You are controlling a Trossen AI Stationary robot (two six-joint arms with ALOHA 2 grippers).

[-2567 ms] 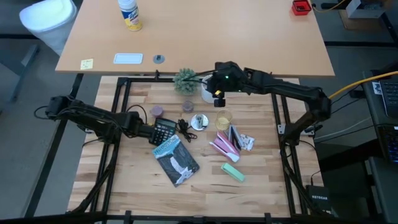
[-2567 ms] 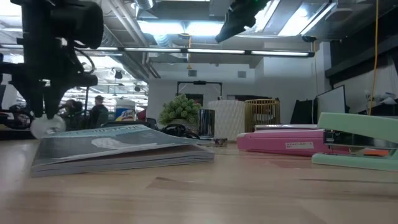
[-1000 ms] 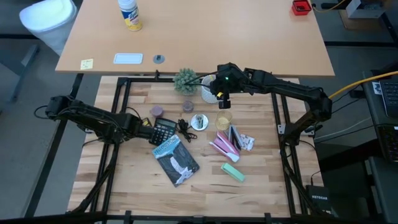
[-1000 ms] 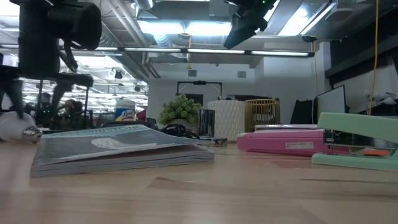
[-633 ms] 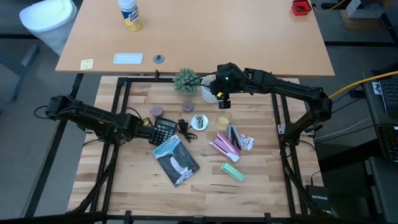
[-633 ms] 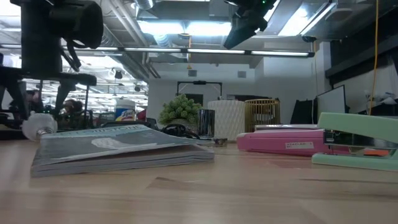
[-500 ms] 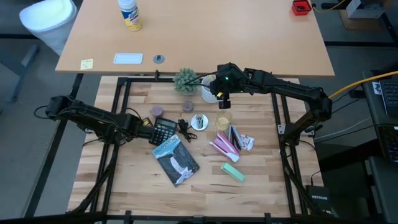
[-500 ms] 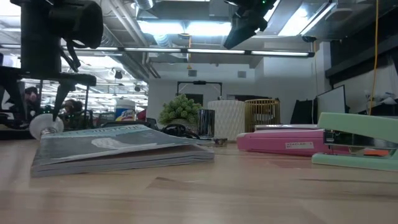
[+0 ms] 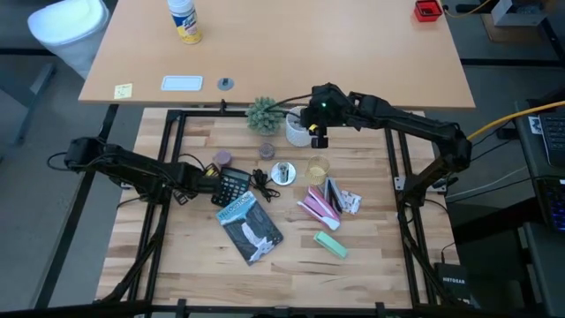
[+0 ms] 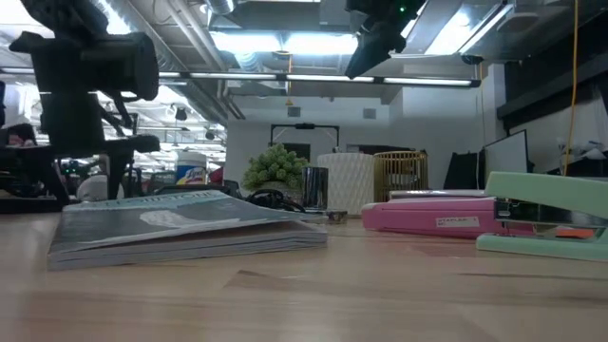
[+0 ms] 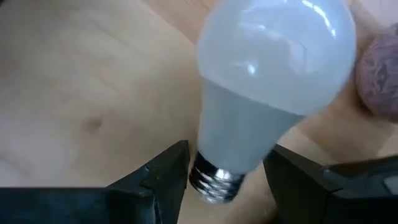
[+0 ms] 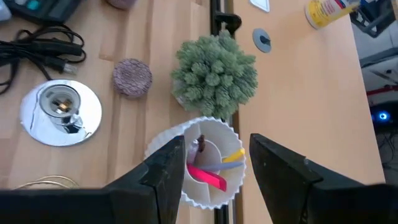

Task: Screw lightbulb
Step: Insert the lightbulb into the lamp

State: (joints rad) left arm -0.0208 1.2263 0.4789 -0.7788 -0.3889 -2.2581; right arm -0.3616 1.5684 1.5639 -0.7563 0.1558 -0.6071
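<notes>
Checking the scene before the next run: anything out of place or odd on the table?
One thing: the lightbulb lies on its side on the wood, between the left hand's open fingers, not gripped. Its socket base sits empty, apart from it. The right hand hovers open over the white pen cup.

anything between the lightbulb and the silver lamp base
Yes. In the high view the black calculator and the base's coiled black cord lie between the lightbulb, at the open left gripper, and the silver lamp base.
</notes>
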